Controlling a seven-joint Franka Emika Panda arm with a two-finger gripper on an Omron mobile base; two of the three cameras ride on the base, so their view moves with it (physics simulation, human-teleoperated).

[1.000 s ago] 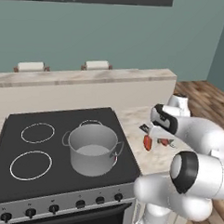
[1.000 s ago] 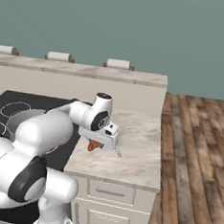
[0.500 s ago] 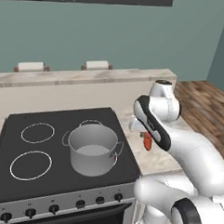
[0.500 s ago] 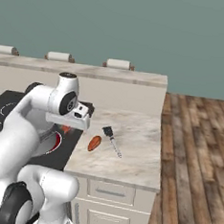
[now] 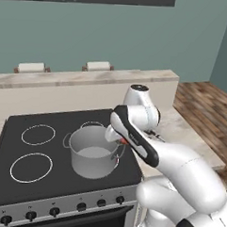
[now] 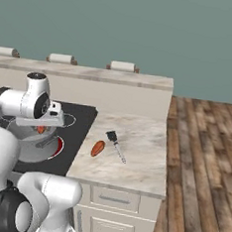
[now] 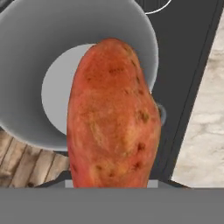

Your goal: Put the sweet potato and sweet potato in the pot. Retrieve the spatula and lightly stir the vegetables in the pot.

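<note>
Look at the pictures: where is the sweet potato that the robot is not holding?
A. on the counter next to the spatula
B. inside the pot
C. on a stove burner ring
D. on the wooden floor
A: the loose sweet potato lies on the marble counter just left of the spatula, apart from it, while the tool carries the other one over the pot.

one sweet potato (image 7: 113, 118) held above empty grey pot (image 5: 93, 152) on stove; second sweet potato (image 6: 98, 148) lying on bench beside black spatula (image 6: 115, 144).
</note>
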